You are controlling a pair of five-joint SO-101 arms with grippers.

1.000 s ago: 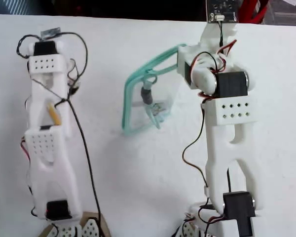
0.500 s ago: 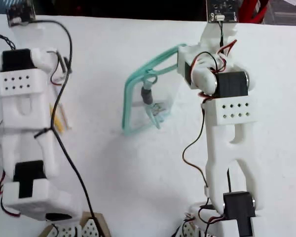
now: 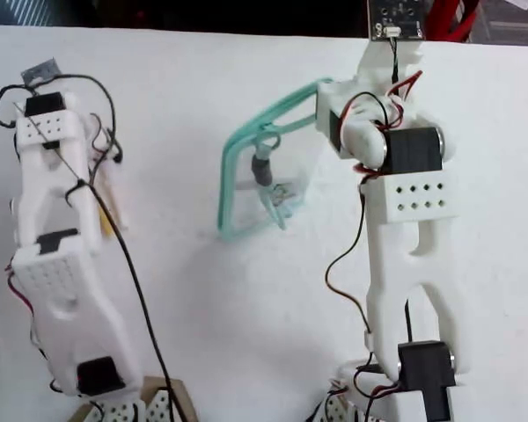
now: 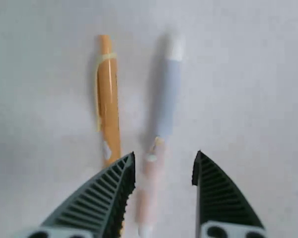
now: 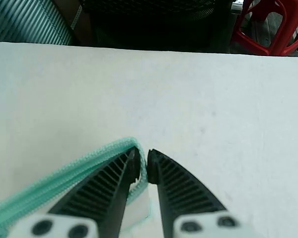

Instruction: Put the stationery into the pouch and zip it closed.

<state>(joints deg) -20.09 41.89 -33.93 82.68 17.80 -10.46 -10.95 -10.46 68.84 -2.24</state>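
Observation:
An orange pen (image 4: pixel 108 99) and a pale blue and pink pen (image 4: pixel 163 119) lie side by side on the white table. My left gripper (image 4: pixel 164 158) hangs open just above them, its fingers straddling the pink end of the pale pen. In the high view the orange pen (image 3: pixel 108 215) peeks out beside the left arm (image 3: pixel 53 176). A clear pouch (image 3: pixel 264 180) with a teal zipper rim stands open mid-table, with a grey-capped item (image 3: pixel 263 170) and other small stationery inside. My right gripper (image 5: pixel 142 154) is shut on the pouch's teal rim (image 5: pixel 89 166) at its far corner.
The right arm (image 3: pixel 409 220) stretches up the right side of the table, the left arm up the left side. A red stool (image 5: pixel 275 25) and dark furniture stand beyond the table's far edge. The pouch lies on the white table between the arms.
The left arm swung left and folded back half a second ago, then stretched forward over the pens again. The right arm and the pouch have not moved.

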